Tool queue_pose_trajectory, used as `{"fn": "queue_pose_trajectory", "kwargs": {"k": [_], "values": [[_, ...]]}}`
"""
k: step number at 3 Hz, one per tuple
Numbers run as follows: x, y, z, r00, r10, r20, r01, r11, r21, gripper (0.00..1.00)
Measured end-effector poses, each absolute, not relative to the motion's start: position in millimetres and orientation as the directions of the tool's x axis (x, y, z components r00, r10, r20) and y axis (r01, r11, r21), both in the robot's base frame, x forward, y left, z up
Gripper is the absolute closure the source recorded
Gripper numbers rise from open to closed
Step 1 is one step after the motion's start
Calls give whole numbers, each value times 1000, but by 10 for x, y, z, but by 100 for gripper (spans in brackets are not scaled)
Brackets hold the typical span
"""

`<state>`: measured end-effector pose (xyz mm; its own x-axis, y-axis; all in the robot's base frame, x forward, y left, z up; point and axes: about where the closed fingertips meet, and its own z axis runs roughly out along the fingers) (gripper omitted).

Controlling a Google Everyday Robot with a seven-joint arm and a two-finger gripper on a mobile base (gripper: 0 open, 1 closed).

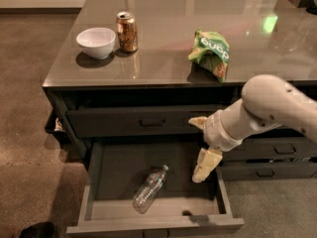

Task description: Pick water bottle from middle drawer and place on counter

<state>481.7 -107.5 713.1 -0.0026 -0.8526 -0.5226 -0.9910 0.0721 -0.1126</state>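
The water bottle (149,188) is clear plastic with a pale cap and lies on its side, tilted, on the bottom of the open middle drawer (121,165). My gripper (198,147) hangs over the drawer's right part, just below the closed upper drawer, to the right of and above the bottle and apart from it. Its two pale fingers (204,166) stand spread, and it holds nothing. The glossy grey-brown counter (163,63) tops the cabinet.
On the counter stand a white bowl (96,41), a gold soda can (127,31) and a green chip bag (212,51). The closed upper drawer (143,122) is above the open one. Narrower handled drawers (270,160) are at the right. The floor is brown concrete.
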Motion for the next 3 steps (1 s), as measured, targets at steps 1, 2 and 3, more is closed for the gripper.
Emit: {"fn": "queue_pose_trajectory", "kwargs": {"k": [1, 2, 3], "values": [[4813, -1042, 7002, 72, -848, -524, -991, -2, -133, 0], [4813, -1041, 7001, 72, -848, -524, -991, -2, -133, 0], [4820, -1010, 6916, 73, -848, -525, -994, -18, -108, 0]]}}
